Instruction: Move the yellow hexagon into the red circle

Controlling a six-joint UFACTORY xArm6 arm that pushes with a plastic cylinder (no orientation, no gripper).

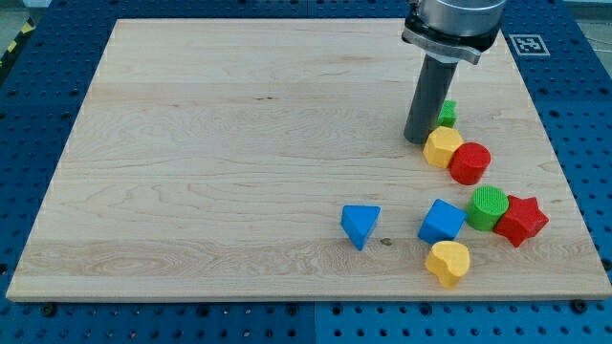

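- Camera view, the only one: a pale wooden surface [239, 143] lies on a blue perforated bench, with every block gathered toward the view's right.
- My tip [415, 140] is the lower end of a dark rod; there are no fingers on this arm, so nothing opens, closes or is held.
- The yellow hexagon [442, 147] sits just to the view's right of my tip, touching it or very nearly; I cannot tell which.
- The red circle [469, 162] lies directly beyond the hexagon, to the view's right and slightly lower, and the two appear to be in contact already.
- So tip, hexagon and circle stand almost in one line running right and a little down; a push along that line is what I judge the move needs, and little of it remains.
- A small green block [448, 113] peeks out behind the rod, above the hexagon.
- Lower down: a blue triangle [360, 225], a blue cube [441, 221], a green cylinder [488, 206], a red star [521, 220] and a yellow heart [448, 262], all well clear of that line.
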